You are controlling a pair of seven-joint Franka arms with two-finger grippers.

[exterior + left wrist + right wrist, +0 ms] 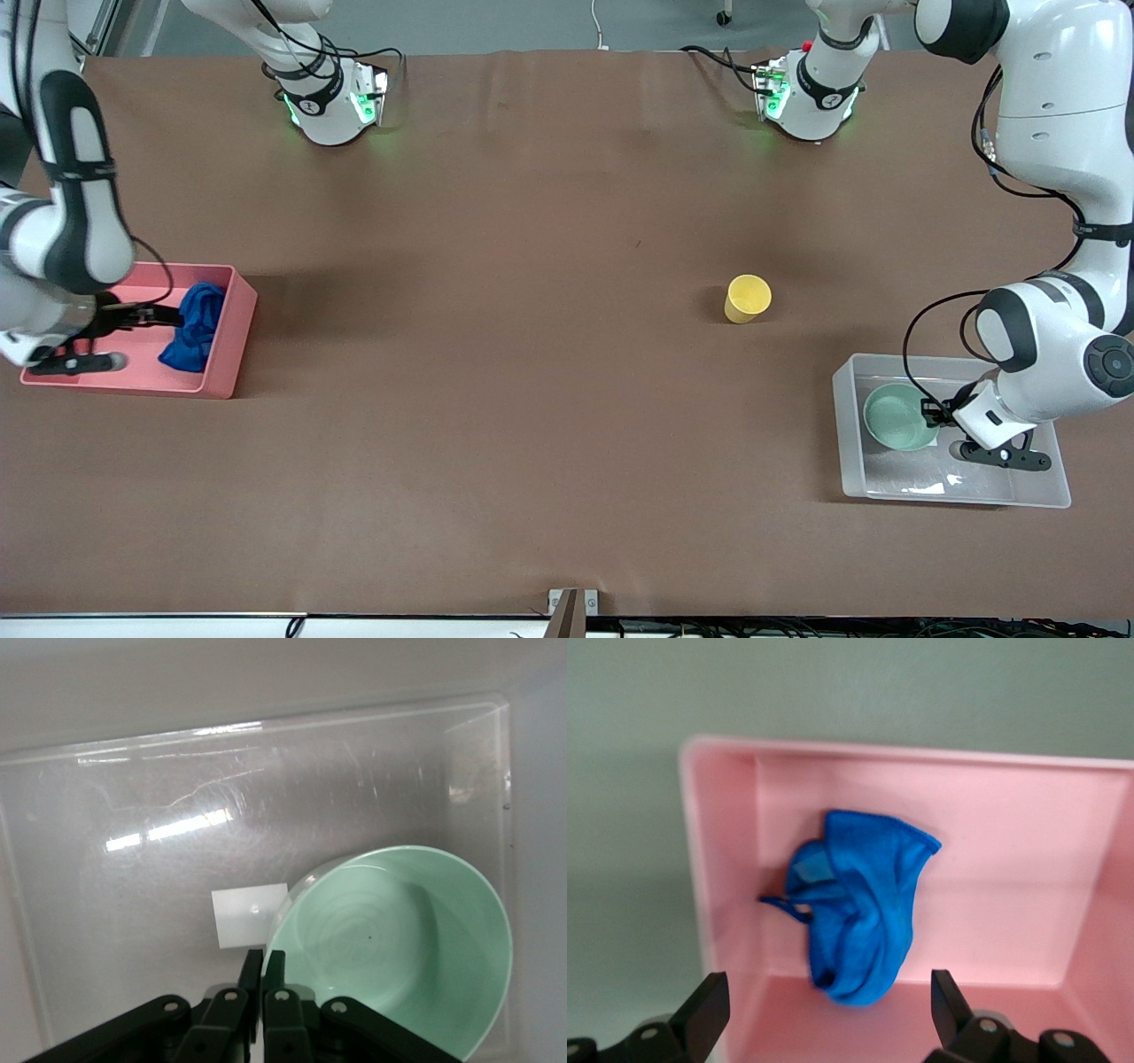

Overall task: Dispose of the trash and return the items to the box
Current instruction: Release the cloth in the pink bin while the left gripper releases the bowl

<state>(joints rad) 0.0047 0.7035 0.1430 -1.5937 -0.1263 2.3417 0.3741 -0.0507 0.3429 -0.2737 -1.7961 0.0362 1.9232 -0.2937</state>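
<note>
Rag in the pink bin, bowl in the clear box, cup alone on the table.

Front view: the blue rag (pixel 193 326) lies in the pink bin (pixel 232 346) under the right gripper (pixel 142 312); the yellow cup (pixel 748 299) stands apart from the clear box (pixel 849 425).
Left wrist view: the left gripper (pixel 263 988), jaws pressed together, pinches the rim of the mint-green bowl (pixel 399 948) by the white label (pixel 248 914).
Right wrist view: jaws spread wide above the rag.
</note>
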